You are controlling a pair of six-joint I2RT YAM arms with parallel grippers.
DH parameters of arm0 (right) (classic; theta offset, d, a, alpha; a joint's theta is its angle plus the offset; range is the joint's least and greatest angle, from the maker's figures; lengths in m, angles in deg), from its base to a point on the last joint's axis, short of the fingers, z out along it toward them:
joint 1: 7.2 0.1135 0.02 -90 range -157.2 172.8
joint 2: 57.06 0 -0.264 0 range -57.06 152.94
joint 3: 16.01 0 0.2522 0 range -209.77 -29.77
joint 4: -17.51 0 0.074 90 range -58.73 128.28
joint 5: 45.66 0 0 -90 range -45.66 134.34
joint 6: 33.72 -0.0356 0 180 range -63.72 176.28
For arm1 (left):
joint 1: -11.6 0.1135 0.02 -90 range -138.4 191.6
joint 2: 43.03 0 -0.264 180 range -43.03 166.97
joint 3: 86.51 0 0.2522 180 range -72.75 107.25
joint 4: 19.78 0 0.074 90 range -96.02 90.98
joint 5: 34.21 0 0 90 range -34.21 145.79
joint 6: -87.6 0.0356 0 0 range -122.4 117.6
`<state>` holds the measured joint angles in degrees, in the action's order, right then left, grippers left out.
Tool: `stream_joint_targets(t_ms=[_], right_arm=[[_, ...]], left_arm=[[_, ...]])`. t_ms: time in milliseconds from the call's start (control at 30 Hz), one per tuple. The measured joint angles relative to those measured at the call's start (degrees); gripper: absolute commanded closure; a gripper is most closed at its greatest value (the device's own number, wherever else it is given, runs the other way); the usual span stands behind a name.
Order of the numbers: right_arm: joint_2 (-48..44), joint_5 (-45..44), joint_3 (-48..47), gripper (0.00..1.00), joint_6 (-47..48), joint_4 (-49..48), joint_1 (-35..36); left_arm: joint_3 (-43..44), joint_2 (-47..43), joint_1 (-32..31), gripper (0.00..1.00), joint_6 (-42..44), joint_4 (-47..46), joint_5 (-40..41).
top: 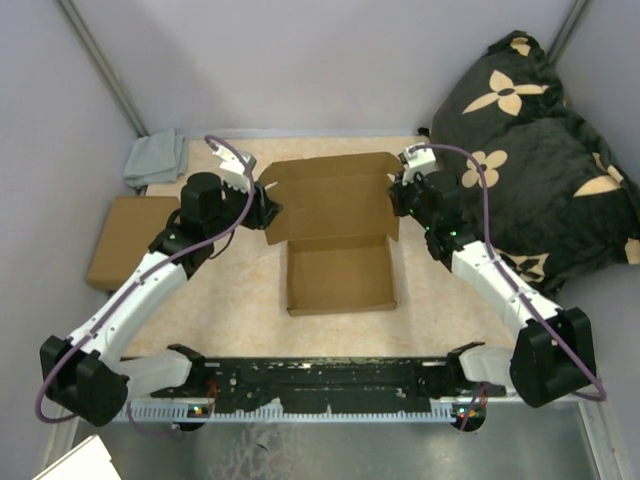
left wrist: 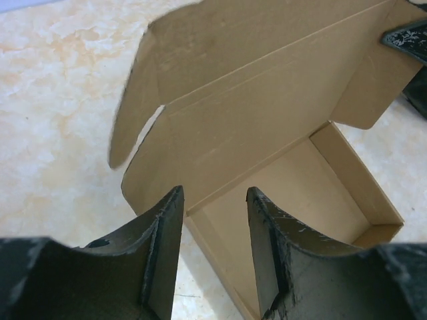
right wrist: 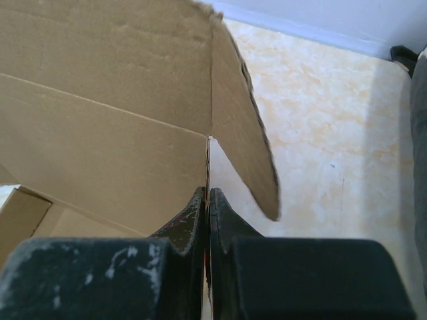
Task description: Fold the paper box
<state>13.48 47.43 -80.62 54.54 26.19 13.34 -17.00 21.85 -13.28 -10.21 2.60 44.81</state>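
The brown paper box (top: 338, 268) sits mid-table with its tray formed and its lid (top: 330, 195) standing open at the back, side flaps sticking out. My right gripper (top: 397, 196) is shut on the lid's right edge; in the right wrist view the cardboard (right wrist: 133, 133) runs between its closed fingers (right wrist: 208, 200), with the lid's right flap (right wrist: 247, 120) hanging beside them. My left gripper (top: 268, 212) is open at the lid's left edge, holding nothing; in the left wrist view its fingers (left wrist: 167, 227) straddle the box's left wall (left wrist: 213, 230), and the lid's left flap (left wrist: 130, 120) hangs free.
A flat cardboard sheet (top: 125, 240) lies at the left. A grey cloth (top: 155, 158) lies at the back left. A black flowered cushion (top: 540, 150) fills the back right. A black rail (top: 330, 378) runs along the near edge between the arm bases.
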Motion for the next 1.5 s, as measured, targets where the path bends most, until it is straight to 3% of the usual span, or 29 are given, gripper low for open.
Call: stream_joint_targets(t_ms=[367, 667, 1167, 1300, 1500], right_arm=[[-3.39, 2.84, 3.93, 1.00, -0.44, -0.76, 0.83], [-5.35, 3.58, 5.42, 1.00, -0.11, -1.53, 1.09], [-5.92, 4.59, 5.51, 1.00, 0.70, -1.53, 1.11], [-5.92, 4.63, 5.51, 1.00, 0.72, -1.53, 1.11], [-5.92, 4.79, 5.49, 0.97, 0.68, -1.16, 1.09]], left_arm=[[6.34, 3.96, -5.38, 0.48, 5.27, 2.14, 11.04], [9.92, 6.03, -5.95, 0.48, 9.42, 6.03, 18.97], [11.21, 9.79, -5.95, 0.51, 11.98, 8.72, 23.26], [11.21, 11.30, -5.95, 0.60, 12.17, 8.87, 23.67], [12.28, 12.15, -5.88, 0.92, 11.96, 9.09, 23.41]])
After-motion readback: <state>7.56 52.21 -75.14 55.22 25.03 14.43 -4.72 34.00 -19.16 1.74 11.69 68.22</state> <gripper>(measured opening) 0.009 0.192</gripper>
